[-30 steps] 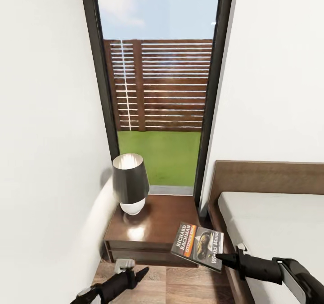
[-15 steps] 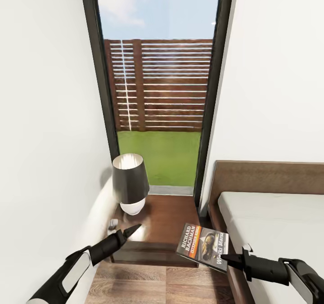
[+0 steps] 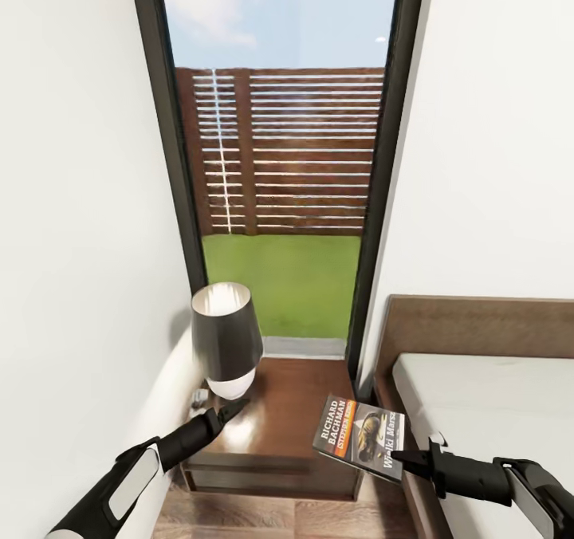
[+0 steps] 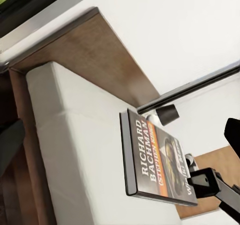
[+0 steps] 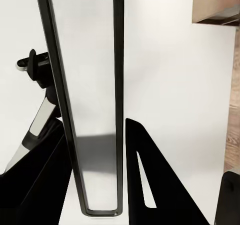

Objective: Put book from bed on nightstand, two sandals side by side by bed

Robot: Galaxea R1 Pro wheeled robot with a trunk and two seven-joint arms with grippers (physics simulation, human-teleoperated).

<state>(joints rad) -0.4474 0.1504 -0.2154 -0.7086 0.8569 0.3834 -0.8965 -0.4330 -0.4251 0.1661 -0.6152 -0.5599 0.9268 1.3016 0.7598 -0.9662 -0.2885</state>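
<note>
The right gripper (image 3: 402,458) pinches the book (image 3: 359,437) above the nightstand (image 3: 279,419); the left gripper is wide open.

Matte black arms with white forearm panels, each hand (image 3: 226,411) tapering to a point.

The right arm is reaching in from the lower right of the head view, forearm near level, black wrist leading. The right gripper (image 3: 401,459) is clamping its dark fingers on the near edge of the book (image 3: 360,436), holding it cover up and tilted. The left arm is extending from the lower left, white forearm rising to a black wrist. The left gripper (image 3: 229,410) is pointing forward and up, its fingers spread wide apart with nothing between them.
</note>
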